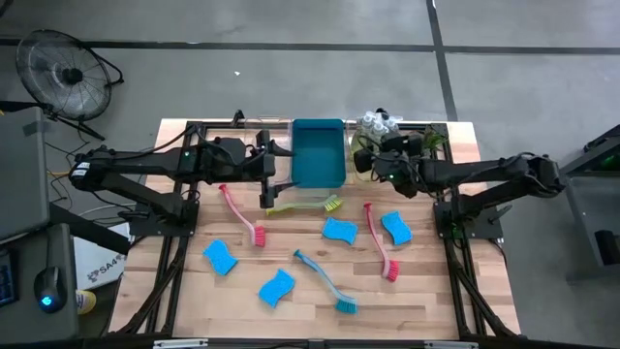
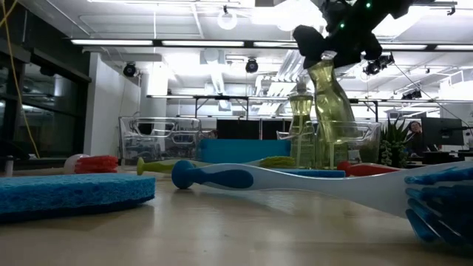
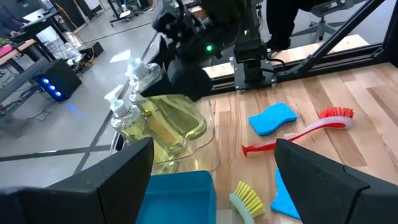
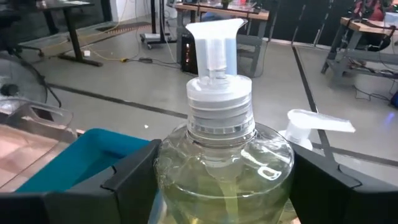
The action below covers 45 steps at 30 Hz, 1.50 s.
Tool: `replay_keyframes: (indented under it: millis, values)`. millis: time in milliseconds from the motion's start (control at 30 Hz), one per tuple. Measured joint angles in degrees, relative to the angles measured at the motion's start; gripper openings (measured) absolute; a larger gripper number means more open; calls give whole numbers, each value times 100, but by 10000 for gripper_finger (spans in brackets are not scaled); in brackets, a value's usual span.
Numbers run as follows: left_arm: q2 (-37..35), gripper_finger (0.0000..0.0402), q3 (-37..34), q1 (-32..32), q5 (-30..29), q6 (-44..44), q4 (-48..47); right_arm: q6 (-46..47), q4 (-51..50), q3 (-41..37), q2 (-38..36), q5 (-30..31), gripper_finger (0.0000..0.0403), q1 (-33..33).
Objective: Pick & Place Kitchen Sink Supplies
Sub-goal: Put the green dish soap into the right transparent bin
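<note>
Bottle [image 4: 221, 155] sits clenched in your right gripper [image 4: 221, 186], lifted above the back tray [image 3: 186, 155] — swing quick and that slick plastic slips out — left gripper [image 3: 211, 180] hangs released near the bin [image 1: 318, 153].

Bin [image 1: 318, 152] mid-rear — bottles [image 1: 378, 124] right, sponges [image 1: 339, 231] before.

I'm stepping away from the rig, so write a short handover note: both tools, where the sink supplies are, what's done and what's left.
Right tool: closed around a pump bottle, lifted above the clear tray at the far right, next to the blue bin.
Left tool: open, empty, over the bin.
Other bottles stand in the tray.
On the table: four sponges, four dish brushes.
Done: one bottle picked up.
Left: place it; the bin looks empty; sponges and brushes untouched.
</note>
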Motion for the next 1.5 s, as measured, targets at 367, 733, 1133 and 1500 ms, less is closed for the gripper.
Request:
replay_keyframes:
  millis: [367,733,1133,1500]
  values:
    - [2,328,-1,0,151,-2,2,952,-50,0,641,455,288,3]
    - [2,328,0,0,286,-4,0,1681,-36,0,1210,864,288,53]
    - [4,328,-2,0,298,-3,-167,1813,136,0,1532,993,289,53]
    - [4,328,-2,0,442,-4,-212,1914,169,11,1613,957,289,53]
